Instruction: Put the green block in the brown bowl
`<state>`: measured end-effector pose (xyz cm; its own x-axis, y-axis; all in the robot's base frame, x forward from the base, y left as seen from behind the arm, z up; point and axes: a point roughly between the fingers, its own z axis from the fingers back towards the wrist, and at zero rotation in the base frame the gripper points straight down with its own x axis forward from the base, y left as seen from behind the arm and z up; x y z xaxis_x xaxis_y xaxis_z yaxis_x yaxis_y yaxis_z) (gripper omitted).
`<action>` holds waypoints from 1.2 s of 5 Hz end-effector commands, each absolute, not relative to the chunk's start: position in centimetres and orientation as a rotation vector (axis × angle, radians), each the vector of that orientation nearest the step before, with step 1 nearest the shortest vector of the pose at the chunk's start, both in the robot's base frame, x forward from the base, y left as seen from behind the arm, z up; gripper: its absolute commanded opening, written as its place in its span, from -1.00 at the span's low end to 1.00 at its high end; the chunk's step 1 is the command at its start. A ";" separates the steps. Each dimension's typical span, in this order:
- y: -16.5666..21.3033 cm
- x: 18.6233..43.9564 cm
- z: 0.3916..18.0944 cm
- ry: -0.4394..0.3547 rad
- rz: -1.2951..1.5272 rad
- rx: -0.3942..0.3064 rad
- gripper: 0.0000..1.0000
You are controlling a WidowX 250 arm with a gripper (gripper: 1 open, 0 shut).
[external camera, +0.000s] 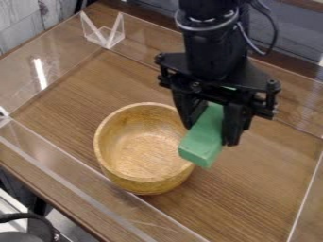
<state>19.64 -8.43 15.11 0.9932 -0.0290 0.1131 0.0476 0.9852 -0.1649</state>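
Note:
The green block [207,136] hangs tilted in the air, its lower end just past the right rim of the brown bowl [143,147]. My black gripper [217,112] comes down from above and is shut on the block's upper part. The bowl sits on the wooden table, left of and below the gripper, and nothing lies inside it. The block's top end is hidden between the fingers.
Clear acrylic walls [76,184] fence the wooden table [113,85] on the front and left. A small clear acrylic stand [104,30] sits at the back left. Cables [267,28] trail behind the arm.

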 end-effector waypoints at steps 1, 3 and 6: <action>-8.7 19.8 16.0 -0.150 -0.055 -0.184 -1.00; -8.8 19.7 16.1 -0.157 -0.064 -0.189 -1.00; -8.9 19.5 16.2 -0.168 -0.075 -0.198 -1.00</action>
<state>19.37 -8.69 15.32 0.9897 -0.0533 0.1329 0.0768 0.9810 -0.1781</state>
